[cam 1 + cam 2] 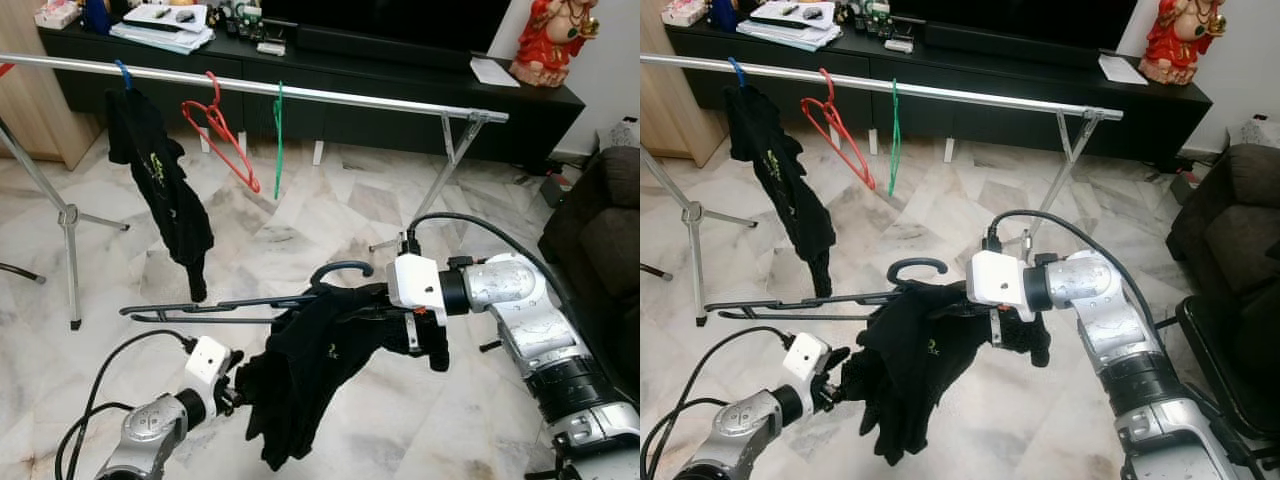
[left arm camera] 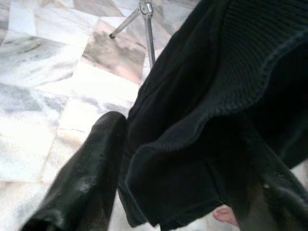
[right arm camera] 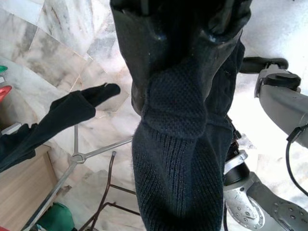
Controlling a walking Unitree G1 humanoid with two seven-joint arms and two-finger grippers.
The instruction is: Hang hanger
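A: Fingers of the right gripper (image 1: 425, 335) look clamped on the black garment (image 1: 310, 370) and the dark hanger (image 1: 250, 303) under it, whose hook curls up just beside them. The forearm lies level, wrist turned inward.

B: And the left gripper (image 1: 840, 385)?

A: Lower, reaching up; the cloth's hem hangs at its fingertips.

B: Its wrist view?

A: One black finger (image 2: 82, 178) is beside the fabric, the other is behind it, the two wide apart.

B: The right wrist view?

A: Both fingers (image 3: 144, 57) are closed on knit cloth.

B: Step?

A: Fitting the garment onto the hanger, probably. Next, draw the garment over the hanger's bare left end, well beyond the fingers.
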